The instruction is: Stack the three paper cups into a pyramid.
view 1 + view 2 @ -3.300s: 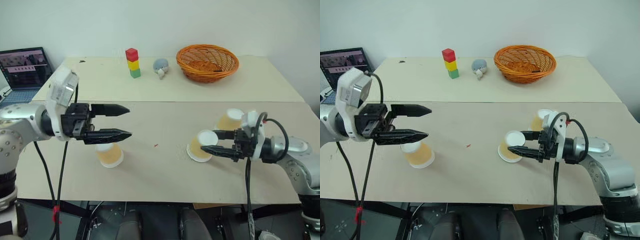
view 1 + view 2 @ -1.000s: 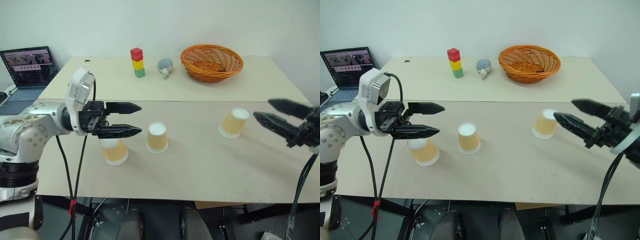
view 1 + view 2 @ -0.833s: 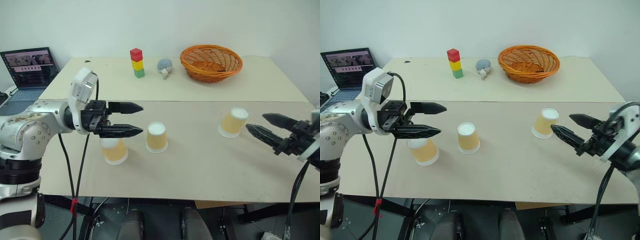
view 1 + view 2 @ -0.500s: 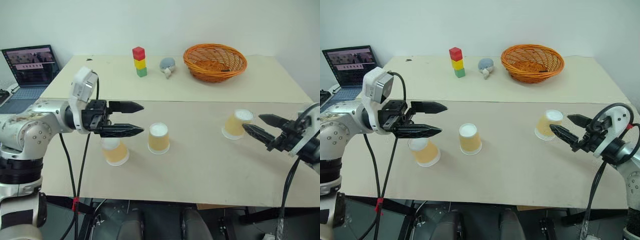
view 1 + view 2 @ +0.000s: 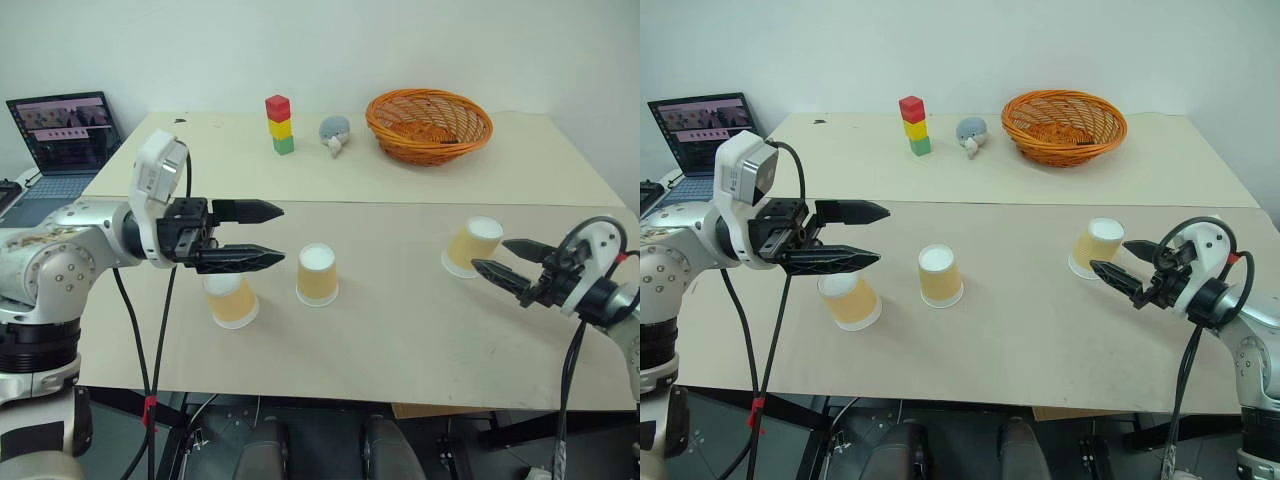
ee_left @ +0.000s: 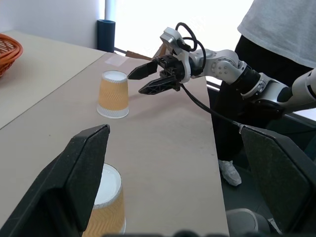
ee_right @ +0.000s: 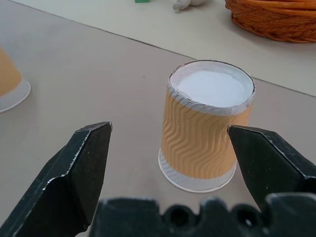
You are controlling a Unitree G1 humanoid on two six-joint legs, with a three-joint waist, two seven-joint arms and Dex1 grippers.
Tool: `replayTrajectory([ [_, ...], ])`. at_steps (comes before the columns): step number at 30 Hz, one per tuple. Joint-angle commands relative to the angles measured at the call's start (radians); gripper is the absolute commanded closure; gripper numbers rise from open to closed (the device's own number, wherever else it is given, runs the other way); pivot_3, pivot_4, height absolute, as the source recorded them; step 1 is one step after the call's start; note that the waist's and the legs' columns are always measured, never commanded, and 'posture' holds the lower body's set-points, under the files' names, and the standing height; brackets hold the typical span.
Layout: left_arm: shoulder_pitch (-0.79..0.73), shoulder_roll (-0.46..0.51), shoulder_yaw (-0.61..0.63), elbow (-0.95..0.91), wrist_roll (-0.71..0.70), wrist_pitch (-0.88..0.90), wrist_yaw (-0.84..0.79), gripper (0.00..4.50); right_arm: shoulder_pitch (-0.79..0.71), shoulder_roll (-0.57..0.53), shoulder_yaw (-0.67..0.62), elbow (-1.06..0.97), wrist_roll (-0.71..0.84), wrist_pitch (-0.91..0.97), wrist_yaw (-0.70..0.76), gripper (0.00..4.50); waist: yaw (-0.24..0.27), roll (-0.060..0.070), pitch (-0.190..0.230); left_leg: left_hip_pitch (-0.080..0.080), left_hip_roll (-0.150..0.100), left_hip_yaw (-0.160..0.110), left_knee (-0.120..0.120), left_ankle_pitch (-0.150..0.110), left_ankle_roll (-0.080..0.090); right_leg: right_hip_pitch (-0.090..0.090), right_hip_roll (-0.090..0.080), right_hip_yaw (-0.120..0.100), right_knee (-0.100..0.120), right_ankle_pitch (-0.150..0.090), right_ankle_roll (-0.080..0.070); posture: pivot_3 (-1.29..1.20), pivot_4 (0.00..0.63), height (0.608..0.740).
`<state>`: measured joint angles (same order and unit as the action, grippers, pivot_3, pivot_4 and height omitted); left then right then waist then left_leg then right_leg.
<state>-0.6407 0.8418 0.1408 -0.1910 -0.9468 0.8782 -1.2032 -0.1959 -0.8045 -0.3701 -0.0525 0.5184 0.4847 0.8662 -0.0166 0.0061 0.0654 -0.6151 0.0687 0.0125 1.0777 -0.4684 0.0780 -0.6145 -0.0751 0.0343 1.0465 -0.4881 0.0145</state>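
Black fingers on our right tool (image 5: 497,257) are spread wide and lined up with the rightmost cup (image 5: 473,246), tips just short of it. From the right wrist view that cup (image 7: 208,128) sits off-centre, toward the right finger, upside down on its rim with nothing touching it, so we'd say we're set for a grab but haven't closed on anything.

Our left tool (image 5: 266,234) is also spread wide, empty, pointing level across the bench (image 5: 400,340) and hovering above the left cup (image 5: 230,300). The middle cup (image 5: 317,274) stands just beside that one with a small gap between them, both upside down. The right cup is well apart from the pair, over toward the right side of the bench.

Progress-wise: nothing is stacked. We reckon the left and middle cups could serve as the base row, though they probably need nudging closer so a third can sit across both. What's left is basically picking up the right cup, carrying it over and setting it on top.

Further back on the bench sit a block tower (image 5: 279,124), a small grey toy (image 5: 334,133) and an orange wicker basket (image 5: 428,124), with a laptop (image 5: 64,135) off to the left. None of it's in our way.
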Motion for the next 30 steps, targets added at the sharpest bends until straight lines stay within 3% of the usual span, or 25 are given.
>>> replayTrajectory([
  [1,-0.008,0.013,0.038,-0.032,-0.027,0.007,0.009,0.00,-0.058,-0.017,0.015,0.061,-0.045,-0.072,0.007,0.03,-0.001,0.000,0.000,0.000,0.000,0.000,0.000,0.000,0.000,0.000,0.000,0.000,0.001,0.000,0.000,0.00,0.150,0.628],
  [30,0.035,0.021,0.093,-0.089,-0.086,0.041,0.092,0.00,-0.311,0.039,0.120,0.355,-0.113,-0.185,0.071,0.03,-0.004,0.001,0.000,-0.001,0.000,0.000,0.001,0.001,-0.001,0.000,-0.001,0.002,0.006,0.000,0.000,0.00,0.150,0.628],
])
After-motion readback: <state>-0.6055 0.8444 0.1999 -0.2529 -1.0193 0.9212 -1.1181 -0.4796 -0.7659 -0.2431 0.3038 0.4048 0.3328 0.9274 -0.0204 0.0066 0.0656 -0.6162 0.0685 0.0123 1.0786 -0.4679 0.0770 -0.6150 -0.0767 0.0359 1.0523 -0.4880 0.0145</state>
